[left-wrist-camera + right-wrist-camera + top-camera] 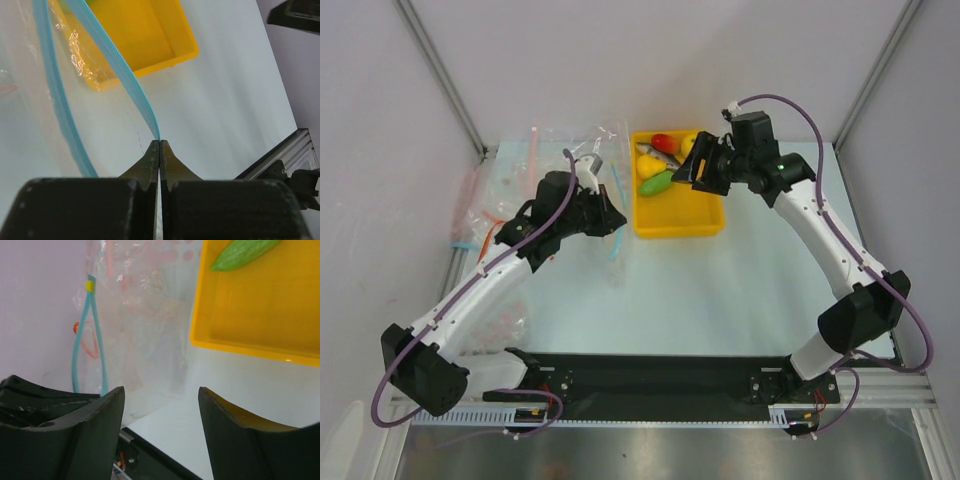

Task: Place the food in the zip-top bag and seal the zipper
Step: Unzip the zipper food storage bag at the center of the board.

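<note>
The clear zip-top bag [608,150] lies left of the yellow tray [692,215]. My left gripper [609,218] is shut on one strip of its teal zipper [122,70], and the mouth gapes open between the two strips. In the tray lie a red fruit [665,142], a grey fish [660,158], two yellow fruits [648,166] and a green vegetable [656,183]. My right gripper [690,170] hovers over the tray, open and empty. In the right wrist view its gripper [161,392] faces the bag [145,335], with the vegetable [242,252] at the top.
Other clear bags with pink strips [480,205] lie at the table's far left. The tray's near half [145,35] is bare yellow. A metal frame post [445,75] stands at the back left, and a black rail [650,380] runs along the near edge.
</note>
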### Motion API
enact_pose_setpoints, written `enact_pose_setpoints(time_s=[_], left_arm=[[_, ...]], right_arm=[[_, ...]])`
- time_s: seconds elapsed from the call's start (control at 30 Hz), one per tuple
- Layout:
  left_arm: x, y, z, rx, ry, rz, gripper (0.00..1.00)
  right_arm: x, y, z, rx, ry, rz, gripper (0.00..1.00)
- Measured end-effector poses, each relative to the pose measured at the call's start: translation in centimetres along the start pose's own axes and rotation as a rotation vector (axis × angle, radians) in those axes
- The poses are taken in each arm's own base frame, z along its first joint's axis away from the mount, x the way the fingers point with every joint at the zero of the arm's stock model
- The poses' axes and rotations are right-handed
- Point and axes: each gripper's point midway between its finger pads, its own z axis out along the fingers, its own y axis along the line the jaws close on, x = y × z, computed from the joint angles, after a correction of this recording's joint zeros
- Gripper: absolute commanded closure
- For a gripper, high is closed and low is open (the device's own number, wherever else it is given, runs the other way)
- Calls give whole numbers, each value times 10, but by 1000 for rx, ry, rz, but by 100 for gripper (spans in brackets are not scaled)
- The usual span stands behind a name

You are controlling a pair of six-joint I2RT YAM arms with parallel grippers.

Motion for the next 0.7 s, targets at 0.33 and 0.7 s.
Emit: enact_pose_setpoints(time_s=[0.33, 0.7], left_arm=[[8, -23, 12, 33, 1, 46, 99], [5, -35, 28, 40, 14, 63, 100]], right_arm=[[40, 36, 23, -49, 121, 53, 39], [52, 34, 46, -8, 191, 93, 43]])
